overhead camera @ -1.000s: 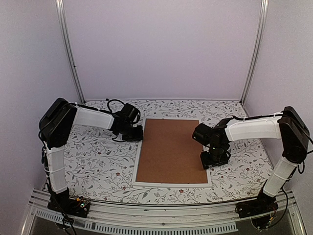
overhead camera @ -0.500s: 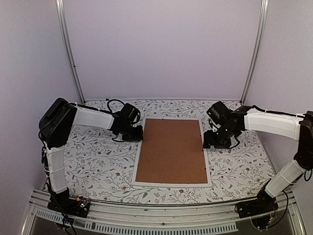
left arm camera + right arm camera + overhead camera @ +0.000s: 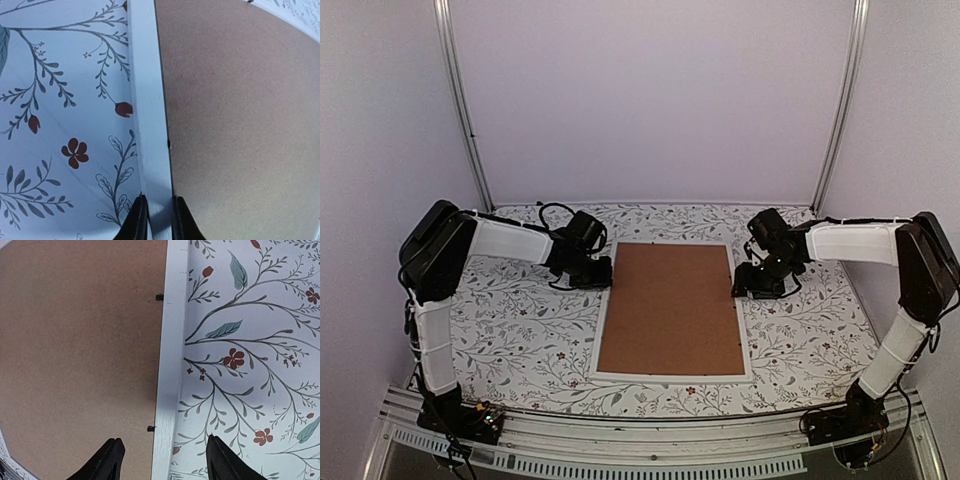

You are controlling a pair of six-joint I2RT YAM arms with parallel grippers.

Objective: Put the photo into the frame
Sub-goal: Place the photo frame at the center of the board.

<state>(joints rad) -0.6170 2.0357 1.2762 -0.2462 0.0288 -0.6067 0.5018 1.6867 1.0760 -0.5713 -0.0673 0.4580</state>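
The frame lies flat on the floral tablecloth with its narrow white border around a brown backing board. The photo is hidden. At the frame's far left corner my left gripper is shut on the white border; in the left wrist view the two fingertips pinch that border from both sides, gripper. On the far right side my right gripper stands open. In the right wrist view its gripper straddles the white border, one finger over the board, the other over the cloth.
Two small black retaining tabs sit on the border's inner edge, against the board. The floral tablecloth spreads on both sides of the frame. White walls and two metal posts close the back.
My right gripper has travelled from the frame's near right side to its far right edge and now straddles the border. The left gripper and the frame have not moved.
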